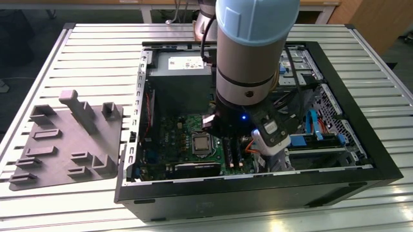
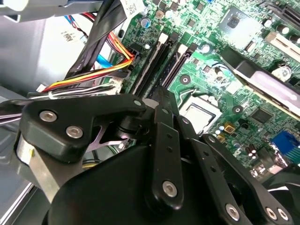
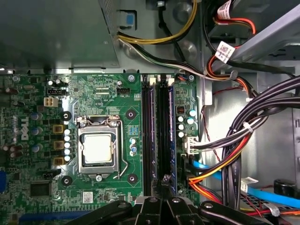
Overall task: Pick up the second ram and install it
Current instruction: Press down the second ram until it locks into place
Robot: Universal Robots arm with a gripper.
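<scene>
In the first wrist view my gripper (image 3: 165,180) hangs low over the black memory slots (image 3: 149,131) of the green motherboard (image 3: 42,117), fingertips together. A thin dark line, an empty memory slot, runs straight out from the tips. Whether the fingers clamp anything I cannot tell. The second wrist view shows the gripper (image 2: 159,96) with its black linkage closed above the same slots (image 2: 154,61). In the exterior view the arm (image 1: 248,92) reaches down into the open computer case (image 1: 258,193).
The processor socket (image 3: 97,149) sits beside the slots. Bundles of coloured and black cables (image 3: 234,154) crowd their other side. A grey moulded tray (image 1: 65,159) with upright posts lies on the slatted table at the exterior view's left. The power supply (image 1: 181,63) fills the case's far end.
</scene>
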